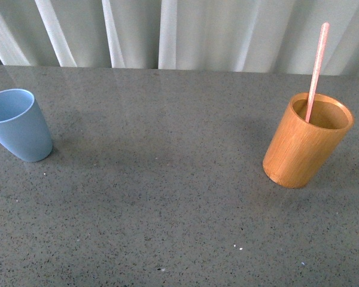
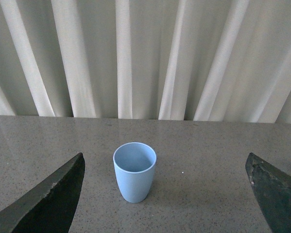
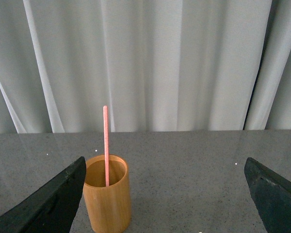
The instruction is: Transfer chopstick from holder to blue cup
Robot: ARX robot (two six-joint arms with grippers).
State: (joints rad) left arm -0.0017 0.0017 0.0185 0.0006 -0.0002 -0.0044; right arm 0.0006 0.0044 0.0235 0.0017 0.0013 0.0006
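Note:
A pale pink chopstick (image 1: pixel 316 70) stands leaning in the orange-brown wooden holder (image 1: pixel 305 143) at the right of the grey table. The light blue cup (image 1: pixel 17 125) stands upright at the far left, empty. Neither arm shows in the front view. In the left wrist view the blue cup (image 2: pixel 134 172) stands ahead of my open left gripper (image 2: pixel 165 194), nearer its one finger. In the right wrist view the holder (image 3: pixel 107 200) with the chopstick (image 3: pixel 106 145) stands ahead of my open right gripper (image 3: pixel 165 194), close to one finger (image 3: pixel 48 204). Both grippers are empty.
The grey speckled tabletop (image 1: pixel 167 197) stretches between cup and holder. White pleated curtains (image 1: pixel 179 30) hang behind the table's far edge.

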